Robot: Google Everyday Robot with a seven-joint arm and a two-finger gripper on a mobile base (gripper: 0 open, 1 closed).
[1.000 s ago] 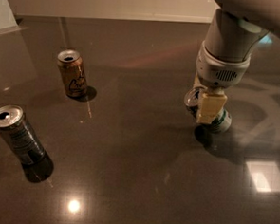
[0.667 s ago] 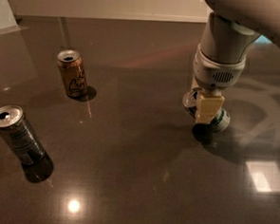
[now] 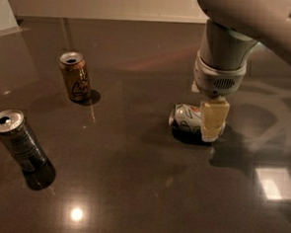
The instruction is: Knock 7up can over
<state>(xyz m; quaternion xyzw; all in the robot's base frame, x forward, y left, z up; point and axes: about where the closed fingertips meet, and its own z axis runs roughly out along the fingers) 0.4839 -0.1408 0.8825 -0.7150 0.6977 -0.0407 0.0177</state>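
Dark can (image 3: pixel 20 148) stands upright at 8 o'clock on the table (image 3: pixel 130 196). The 7up can (image 3: pixel 187 120) lies on its side at 3 o'clock, one end toward 9 o'clock. The gripper (image 3: pixel 213 128) hangs over that can's 3 o'clock end; it is spread wide. Brown can (image 3: pixel 76 77) stands upright at 10 o'clock.

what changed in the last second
The 7up can has tipped over. A second ago it was held tilted in the gripper; now it lies on its side on the table, stretching left from the gripper. The gripper is low at the can's right end, about where it was. The brown can and the dark can stayed upright in place.
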